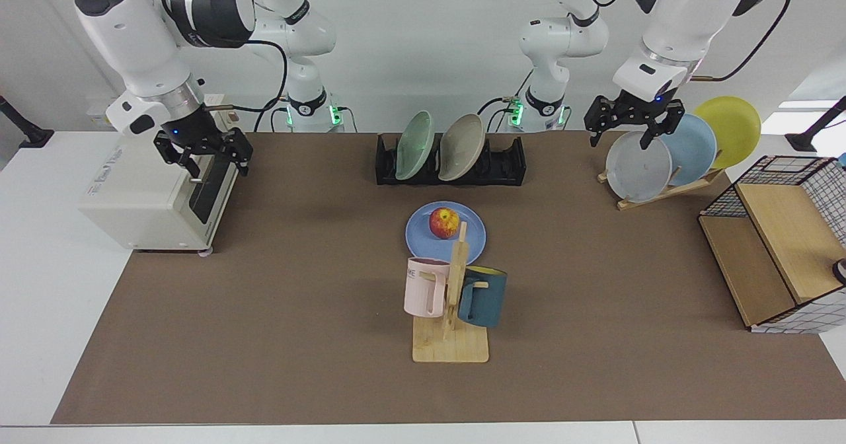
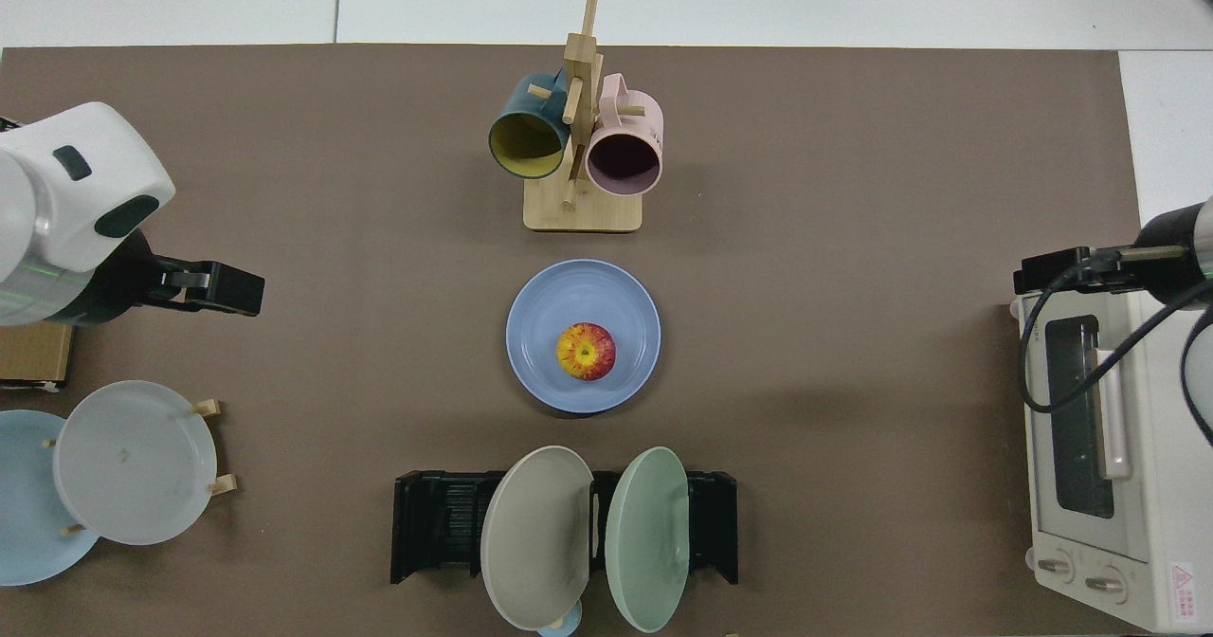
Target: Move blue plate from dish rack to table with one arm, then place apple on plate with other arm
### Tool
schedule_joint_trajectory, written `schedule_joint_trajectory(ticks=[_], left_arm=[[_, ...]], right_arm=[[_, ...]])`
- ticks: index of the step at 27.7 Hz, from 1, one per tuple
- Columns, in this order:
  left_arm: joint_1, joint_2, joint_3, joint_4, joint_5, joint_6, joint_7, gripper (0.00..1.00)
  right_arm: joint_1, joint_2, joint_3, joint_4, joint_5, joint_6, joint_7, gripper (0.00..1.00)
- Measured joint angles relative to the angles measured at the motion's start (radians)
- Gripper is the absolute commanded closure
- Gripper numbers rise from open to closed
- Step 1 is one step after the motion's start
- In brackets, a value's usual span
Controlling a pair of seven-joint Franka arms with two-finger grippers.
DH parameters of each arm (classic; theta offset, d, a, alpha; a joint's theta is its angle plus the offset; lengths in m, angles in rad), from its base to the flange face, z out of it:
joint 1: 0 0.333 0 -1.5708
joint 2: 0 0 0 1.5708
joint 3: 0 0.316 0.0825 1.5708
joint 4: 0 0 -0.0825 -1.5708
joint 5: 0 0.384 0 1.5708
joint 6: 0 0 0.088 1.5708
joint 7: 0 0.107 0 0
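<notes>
On the one table (image 1: 277, 338), one dish rack (image 1: 451, 161) at 12 o'clock holds two plates, one blue plate (image 2: 583, 336) lies centrally bearing one apple (image 2: 585, 351), and two spread, empty grippers hover: right gripper (image 1: 203, 154) at 9 o'clock, left gripper (image 1: 633, 122) at 2 o'clock.

**A lab dressed as a kitchen**

I work in a robotics lab, not a home. My two white arms are bolted behind a white bench (image 1: 39, 285) under a plain brown mat (image 1: 297, 338), with bare white walls and cabling behind. The kitchenware is staged (a toaster oven (image 1: 149, 196), a black dish rack (image 1: 509, 163), a wooden mug stand (image 1: 453, 338)), spaced apart like test props.
</notes>
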Motion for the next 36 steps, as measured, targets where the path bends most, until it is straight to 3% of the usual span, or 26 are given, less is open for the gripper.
schedule_joint_trajectory(ticks=[16,36], left_arm=[[0.0,0.0,0.0,0.0,0.0,0.0,0.0,0.0],[0.0,0.0,0.0,0.0,0.0,0.0,0.0,0.0]], right_arm=[[-0.001,0.0,0.045,0.034,-0.037,-0.012,0.078,0.0],[-0.004,-0.005,0.05,0.072,-0.039,-0.056,0.079,0.0]])
